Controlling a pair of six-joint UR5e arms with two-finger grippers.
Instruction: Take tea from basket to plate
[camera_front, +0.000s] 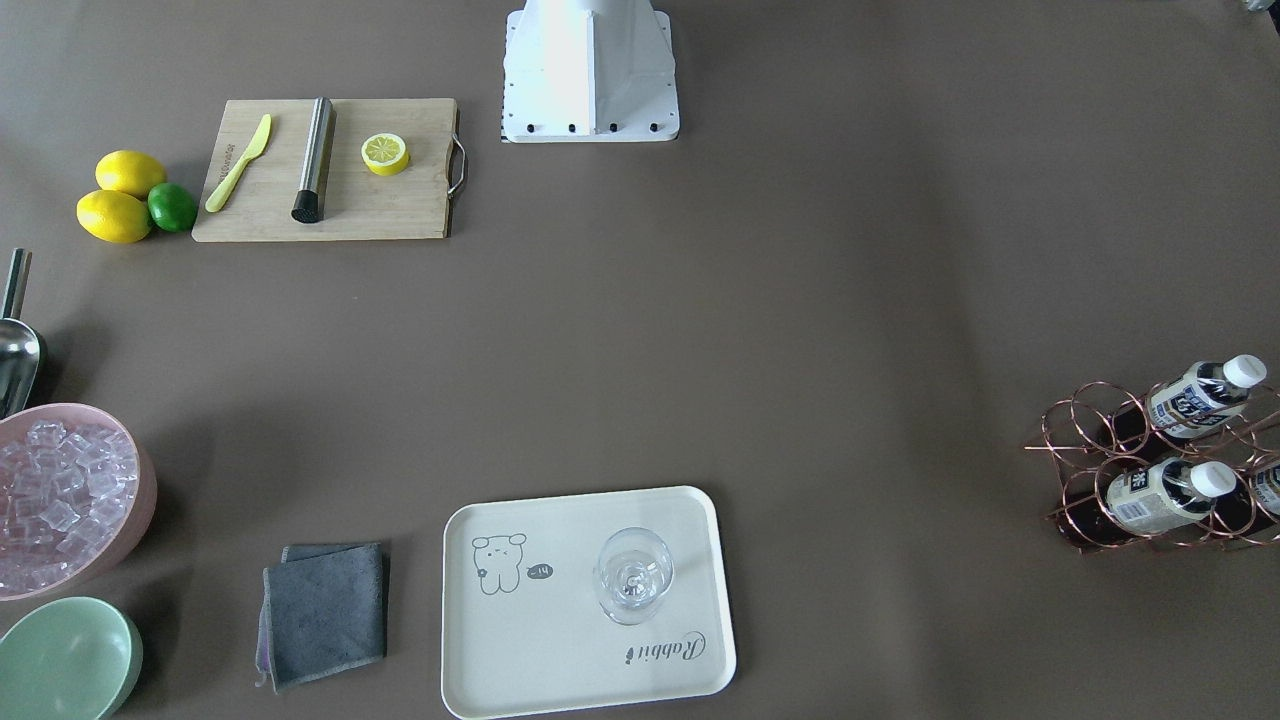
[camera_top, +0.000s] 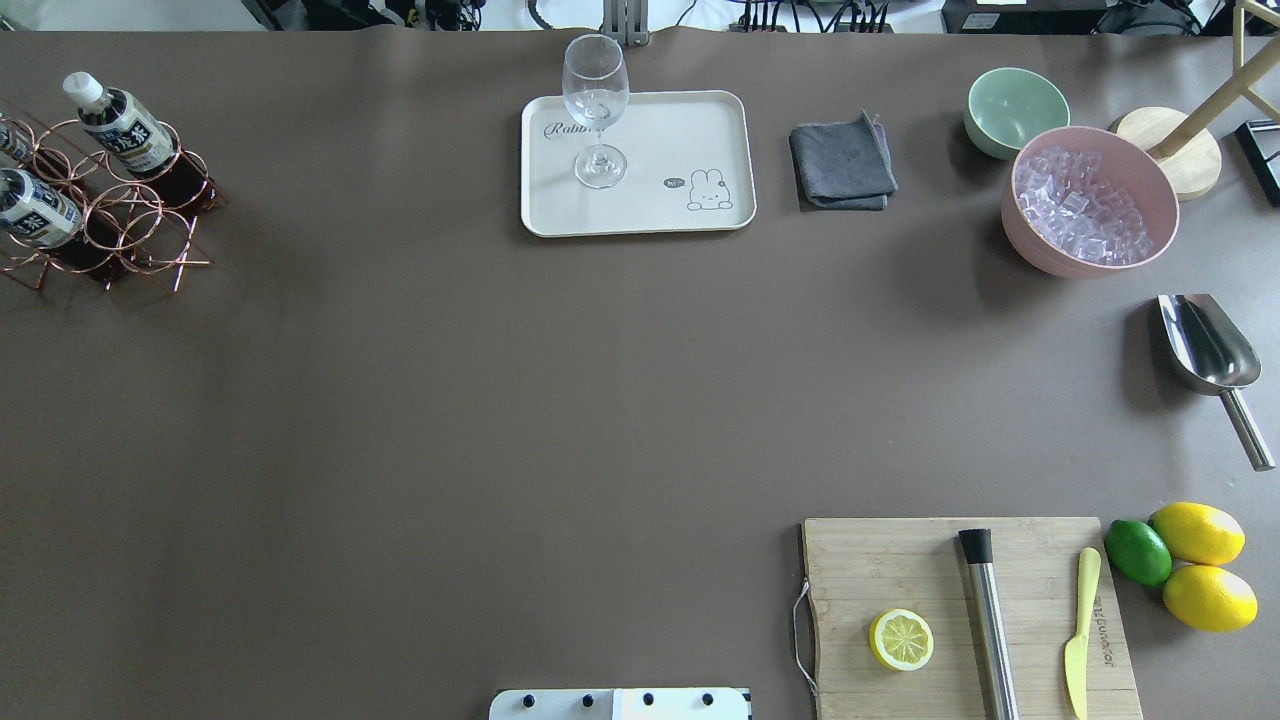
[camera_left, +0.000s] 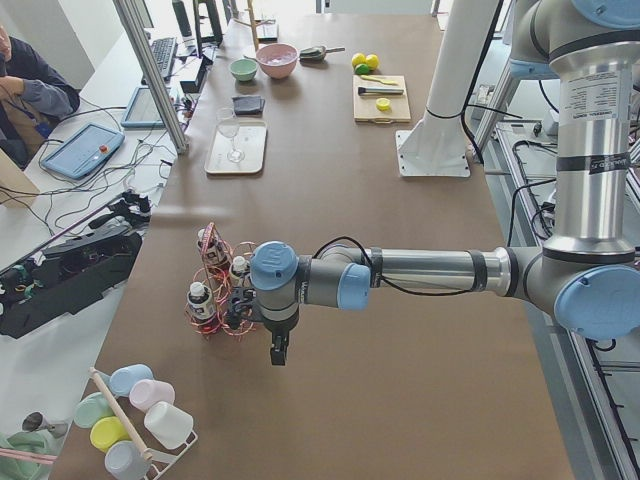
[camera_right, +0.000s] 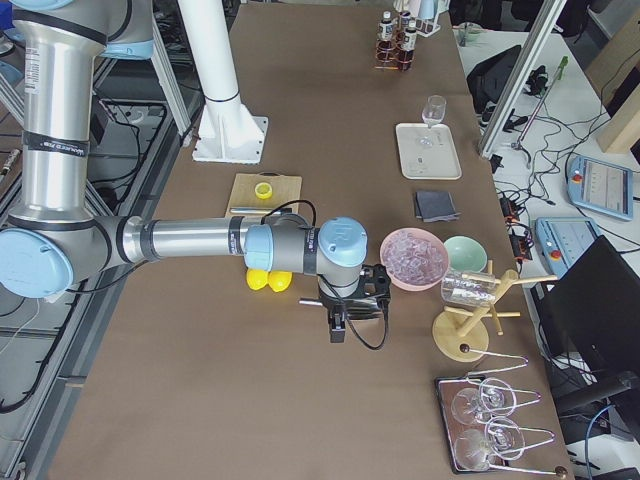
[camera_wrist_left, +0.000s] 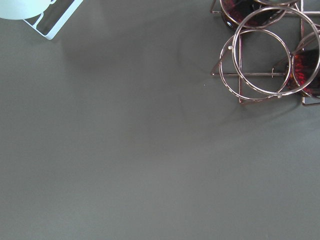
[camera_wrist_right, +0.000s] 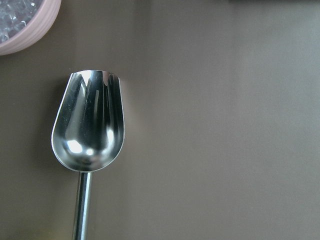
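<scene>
Three tea bottles lie in a copper wire basket (camera_top: 150, 235) at the table's left end; two show fully (camera_top: 120, 125) (camera_top: 35, 210) and a third is cut off by the view's edge (camera_top: 8, 140). The cream plate (camera_top: 690, 130) sits at the far middle with a stemmed glass (camera_top: 596, 110) standing on it. My left gripper (camera_left: 279, 352) shows only in the exterior left view, hanging above the table beside the basket (camera_left: 222, 295); I cannot tell its state. My right gripper (camera_right: 336, 328) shows only in the exterior right view, above the scoop; I cannot tell its state.
On the right stand a pink bowl of ice (camera_top: 1090, 200), a mint-green bowl (camera_top: 1015, 108) and a metal scoop (camera_top: 1205, 345). A grey cloth (camera_top: 840, 165) lies beside the plate. A cutting board (camera_top: 900, 570) holds a lemon half, a knife and a muddler, with lemons and a lime (camera_top: 1138, 552) beside it.
</scene>
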